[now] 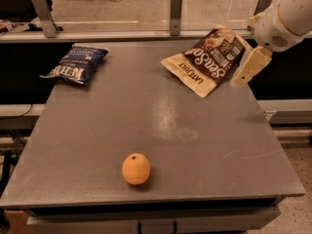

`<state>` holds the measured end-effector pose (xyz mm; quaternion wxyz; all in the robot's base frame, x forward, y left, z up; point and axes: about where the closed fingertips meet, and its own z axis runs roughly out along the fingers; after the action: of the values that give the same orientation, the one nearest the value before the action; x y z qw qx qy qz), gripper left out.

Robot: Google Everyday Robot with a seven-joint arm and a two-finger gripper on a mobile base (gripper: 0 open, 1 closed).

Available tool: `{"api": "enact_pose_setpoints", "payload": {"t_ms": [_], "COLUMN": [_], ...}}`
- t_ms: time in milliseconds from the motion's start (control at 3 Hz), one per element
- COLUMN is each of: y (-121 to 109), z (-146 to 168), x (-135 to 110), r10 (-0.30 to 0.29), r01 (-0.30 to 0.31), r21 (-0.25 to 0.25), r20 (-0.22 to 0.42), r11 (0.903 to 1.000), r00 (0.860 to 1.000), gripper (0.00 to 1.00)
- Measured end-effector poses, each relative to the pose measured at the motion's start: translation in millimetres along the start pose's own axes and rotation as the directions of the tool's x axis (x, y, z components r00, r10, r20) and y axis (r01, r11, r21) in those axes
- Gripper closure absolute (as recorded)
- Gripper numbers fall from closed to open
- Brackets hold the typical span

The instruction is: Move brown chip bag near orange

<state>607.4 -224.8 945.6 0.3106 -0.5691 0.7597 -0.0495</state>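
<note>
Gripper point(251, 66) of mine hangs at the far right of the table point(195, 130), just beside the brown chip bag point(207, 58); it is open. The orange point(136, 168) sits well apart, near the front edge.

The brown chip bag point(208, 58) lies flat at far right of the counter point(204, 130), beside the gripper point(248, 68), the orange point(136, 168) well apart near the front.

I'm seeing my arm point(298, 6) slanting down from the top right corner of the view. Its rounded white wrist point(277, 33) is bending, and the cream hand point(247, 69) is hanging just below it at the far right, pointing down-left.
</note>
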Motion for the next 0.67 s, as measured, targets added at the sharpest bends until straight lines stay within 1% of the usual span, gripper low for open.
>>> {"api": "enact_pose_setpoints", "payload": {"t_ms": [333,667], "y": [-26.5,-53.2], "z": [28.0,60.3], "x": [-3.3,-4.6], "r10": [0.036,0.103], "r01": [-0.037,-0.104], "r21": [0.018,0.005], "r20": [0.063,0.136], "r11": [0.9992,0.9945], "r00": [0.997,0.985], "gripper": [0.0,0.0]}}
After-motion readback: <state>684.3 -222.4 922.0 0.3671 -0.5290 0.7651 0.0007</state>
